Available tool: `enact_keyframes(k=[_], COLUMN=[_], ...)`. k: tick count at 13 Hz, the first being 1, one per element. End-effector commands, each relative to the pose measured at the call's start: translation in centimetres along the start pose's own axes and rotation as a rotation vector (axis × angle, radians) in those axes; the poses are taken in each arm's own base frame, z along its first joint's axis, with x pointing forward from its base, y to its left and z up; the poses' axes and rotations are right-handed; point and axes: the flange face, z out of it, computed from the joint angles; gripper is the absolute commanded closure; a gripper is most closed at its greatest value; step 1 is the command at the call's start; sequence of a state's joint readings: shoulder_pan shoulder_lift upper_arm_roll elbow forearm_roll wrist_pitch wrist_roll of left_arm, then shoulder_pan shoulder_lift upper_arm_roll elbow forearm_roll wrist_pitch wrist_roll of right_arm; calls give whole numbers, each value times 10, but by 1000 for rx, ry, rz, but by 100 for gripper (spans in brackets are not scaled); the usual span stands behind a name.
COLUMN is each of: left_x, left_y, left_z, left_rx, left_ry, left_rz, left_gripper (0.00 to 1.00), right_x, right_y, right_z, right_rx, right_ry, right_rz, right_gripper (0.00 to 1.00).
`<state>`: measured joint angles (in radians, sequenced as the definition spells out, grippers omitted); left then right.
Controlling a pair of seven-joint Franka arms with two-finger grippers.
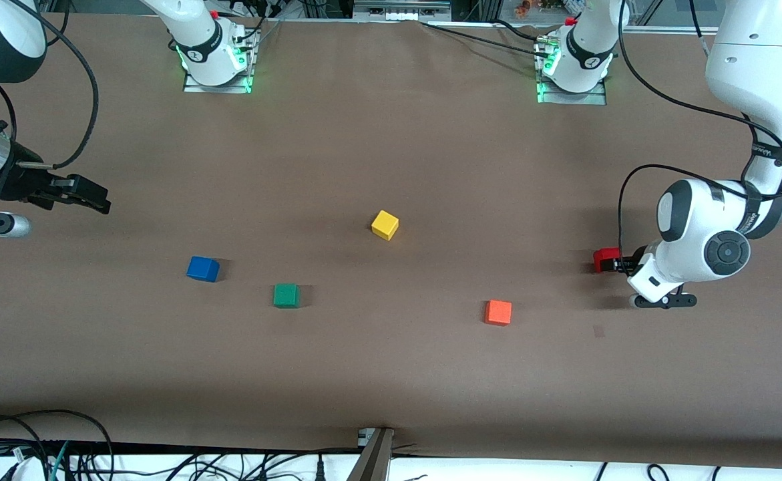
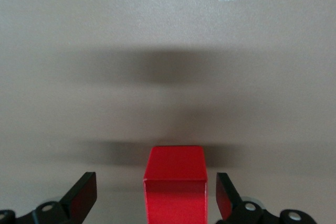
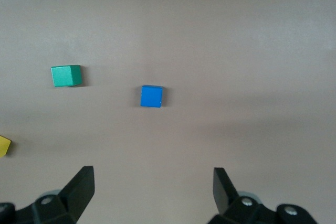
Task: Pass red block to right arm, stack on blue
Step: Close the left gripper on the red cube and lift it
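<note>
The red block (image 1: 604, 258) stands on the table near the left arm's end. My left gripper (image 1: 616, 262) is just above it, open, with a gap between each finger and the block. In the left wrist view the red block (image 2: 175, 182) sits between the two spread fingers of my left gripper (image 2: 156, 187). The blue cube (image 1: 203, 268) lies toward the right arm's end. My right gripper (image 1: 90, 197) is open and empty, up over the table at its own end. The right wrist view shows the blue cube (image 3: 151, 96) ahead of my right gripper (image 3: 152, 179).
A green cube (image 1: 286, 295) lies beside the blue one, nearer the front camera. A yellow cube (image 1: 384, 224) sits mid-table. An orange cube (image 1: 498, 312) lies between the green cube and the red block. A small tape patch (image 1: 598, 331) marks the table near the left gripper.
</note>
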<state>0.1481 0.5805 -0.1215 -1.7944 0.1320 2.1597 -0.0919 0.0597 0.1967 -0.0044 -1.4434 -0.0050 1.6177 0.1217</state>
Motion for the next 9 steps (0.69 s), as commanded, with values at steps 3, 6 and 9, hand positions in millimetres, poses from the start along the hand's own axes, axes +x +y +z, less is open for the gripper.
enact_keyframes(k=[3,6,9], left_x=[-8,-13,-13], left_y=[2,4,4], left_z=[6,14,13], left_rx=[4,4,3], left_ry=[-16,-33,-33], left_rz=[18,20,20], left_gripper=[0,0,17], right_x=[-4,-4,-5], right_y=[-1,-1,-2], right_z=[-7,-7,-7], right_rx=[-7,-7,-8], right_ry=[-1,-1,-6], right_rz=[9,9,9], right_gripper=[0,0,0])
